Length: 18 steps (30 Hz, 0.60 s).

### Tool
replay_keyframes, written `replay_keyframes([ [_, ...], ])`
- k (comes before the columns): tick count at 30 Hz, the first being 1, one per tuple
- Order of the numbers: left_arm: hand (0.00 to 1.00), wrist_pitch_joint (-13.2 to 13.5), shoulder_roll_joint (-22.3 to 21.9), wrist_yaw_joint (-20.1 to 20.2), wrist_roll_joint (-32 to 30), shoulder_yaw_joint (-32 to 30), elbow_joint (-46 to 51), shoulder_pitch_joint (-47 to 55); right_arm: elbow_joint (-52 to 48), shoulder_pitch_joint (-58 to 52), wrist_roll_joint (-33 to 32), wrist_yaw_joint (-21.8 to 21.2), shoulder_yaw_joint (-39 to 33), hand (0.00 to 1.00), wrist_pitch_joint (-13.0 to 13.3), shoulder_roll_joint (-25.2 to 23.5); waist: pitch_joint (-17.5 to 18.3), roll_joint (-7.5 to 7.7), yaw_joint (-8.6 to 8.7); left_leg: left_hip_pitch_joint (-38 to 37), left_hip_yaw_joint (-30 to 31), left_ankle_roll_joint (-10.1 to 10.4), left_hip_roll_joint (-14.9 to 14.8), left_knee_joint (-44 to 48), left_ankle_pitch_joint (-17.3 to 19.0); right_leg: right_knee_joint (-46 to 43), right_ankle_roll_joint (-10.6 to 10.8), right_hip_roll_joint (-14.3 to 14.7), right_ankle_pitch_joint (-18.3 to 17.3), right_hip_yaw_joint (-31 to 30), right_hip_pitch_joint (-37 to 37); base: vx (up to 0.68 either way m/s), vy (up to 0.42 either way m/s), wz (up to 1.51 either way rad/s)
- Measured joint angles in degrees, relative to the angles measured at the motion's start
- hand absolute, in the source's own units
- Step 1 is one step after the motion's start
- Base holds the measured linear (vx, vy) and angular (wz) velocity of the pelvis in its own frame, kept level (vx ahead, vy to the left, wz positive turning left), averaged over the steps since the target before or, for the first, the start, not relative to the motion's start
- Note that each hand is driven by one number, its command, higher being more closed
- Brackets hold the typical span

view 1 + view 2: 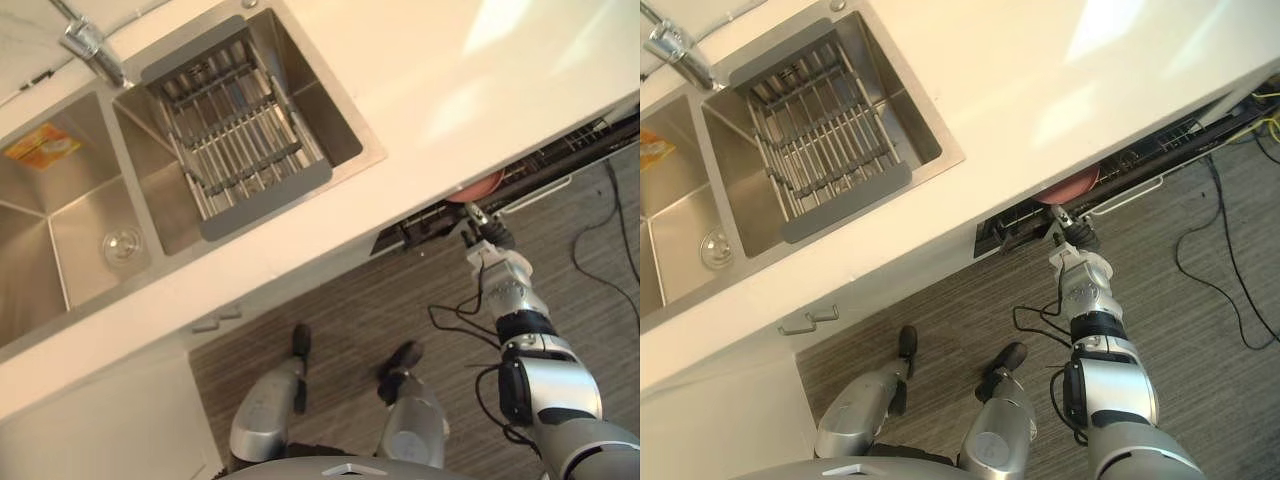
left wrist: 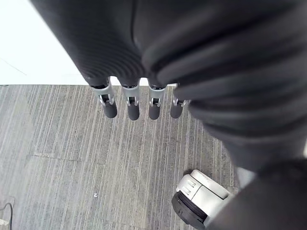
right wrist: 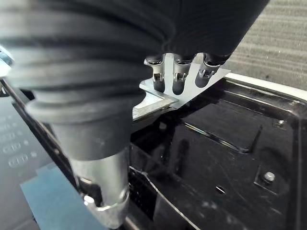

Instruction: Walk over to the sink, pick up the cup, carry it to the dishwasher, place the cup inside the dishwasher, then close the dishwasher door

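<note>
Inspection note, operator's station.

1. Placement. The rounded reddish-pink cup point(image 1: 478, 186) sits just beyond my right hand point(image 1: 488, 236), in the dark opening of the dishwasher under the edge of the white worktop point(image 1: 450, 80). I judge it to be lodged in the rack, where the task wants it. Only its near side shows, so I cannot confirm that it stands upright. The dishwasher's black glossy door point(image 3: 230, 139) lies open below and in front of that hand, inner face upward. That fits a load just made and a door not yet closed.

2. Right hand. The arm reaches forward to the door's edge. In the wrist view the fingers point(image 3: 178, 79) are straight and side by side, with the thumb apart from them. They grip nothing. Their dark tips lie against a silver metal piece at the door's edge. I cannot confirm whether they press on it or merely rest there. I judge this posture to suit a push on the door, not a grasp.

3. Left hand point(image 2: 130, 109). It hangs at my side over the grey striped floor point(image 2: 96, 167), fingers straight and empty. It is idle.

4. Stainless steel double sink point(image 1: 375, 150). It is well apart from the working hand, across the worktop, and holds a slatted metal drain rack point(image 1: 240, 130).

5. Assessment. Door closure is the outstanding step.
</note>
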<state>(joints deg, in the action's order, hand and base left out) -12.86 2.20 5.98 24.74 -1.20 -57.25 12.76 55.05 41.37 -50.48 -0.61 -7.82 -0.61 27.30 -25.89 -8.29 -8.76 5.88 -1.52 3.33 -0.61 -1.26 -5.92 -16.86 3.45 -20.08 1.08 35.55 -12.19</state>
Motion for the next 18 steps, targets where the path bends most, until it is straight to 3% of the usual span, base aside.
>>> replay_keyframes([
  [2, 0.00, 0.15, 0.00, 0.82, -0.14, -0.01, 0.30, 0.00, 0.65, 2.15, -1.41, -0.05, 1.26, 0.00, -1.30, 0.08, -0.35, -1.03, -0.98, 0.18, 1.23, 0.53, -0.31, -0.03, -0.43, -2.17, -0.41, -0.32, -1.68, 0.93, -0.18, -0.06, -0.117, 0.21],
  [6, 0.00, -0.44, 0.00, 1.95, -0.15, -0.56, 0.44, 0.08, 0.93, 3.18, -3.46, -1.91, 3.23, 0.00, -2.00, -0.83, -0.30, -1.64, -1.11, 1.67, 1.90, 1.48, -1.10, -0.02, -0.90, -5.80, -0.98, -0.62, -4.40, 1.22, -2.20, -0.11, -0.124, 0.07],
  [12, 0.00, -0.28, -0.01, 2.27, -0.13, -1.23, 0.50, 0.08, 0.69, 5.47, -3.10, 1.04, 3.24, 0.00, 0.44, -2.91, 0.07, -4.23, -2.53, 4.29, 4.87, 2.83, -4.10, 0.20, -0.61, -7.49, -2.04, 1.80, -6.67, 2.60, -4.60, -0.12, -0.183, 0.00],
  [14, 0.00, 0.40, -0.10, 2.42, -0.01, -1.25, 0.48, 0.08, -0.54, 5.47, -0.43, 2.34, 3.35, 0.00, 0.42, -3.43, 0.36, -4.96, -2.78, 5.11, 5.24, 2.67, -5.12, 0.29, -0.51, -7.47, -2.37, 2.88, -7.05, 3.20, -5.11, -0.08, -0.142, 0.03],
  [17, 0.00, -0.58, -0.35, 1.82, 3.60, -3.66, -0.08, 0.03, -7.40, 0.21, 6.20, 3.83, 8.12, 0.00, 0.14, -3.73, 1.91, -6.20, -2.97, 5.52, 6.47, 1.18, -5.99, 1.01, 0.01, -6.94, -3.50, 4.04, -7.76, 4.61, -4.73, -0.05, -0.165, 0.18],
  [18, 0.00, -0.64, -0.36, 2.38, 4.79, -5.64, -1.72, 0.03, -12.08, -7.16, 10.95, 4.70, 11.65, 0.00, 0.30, -6.54, 5.17, -6.65, -3.51, 5.96, 8.08, 0.25, -6.29, 1.46, -0.84, -6.02, -4.00, 4.79, -8.07, 6.00, -3.72, 0.03, -0.128, 0.29],
])
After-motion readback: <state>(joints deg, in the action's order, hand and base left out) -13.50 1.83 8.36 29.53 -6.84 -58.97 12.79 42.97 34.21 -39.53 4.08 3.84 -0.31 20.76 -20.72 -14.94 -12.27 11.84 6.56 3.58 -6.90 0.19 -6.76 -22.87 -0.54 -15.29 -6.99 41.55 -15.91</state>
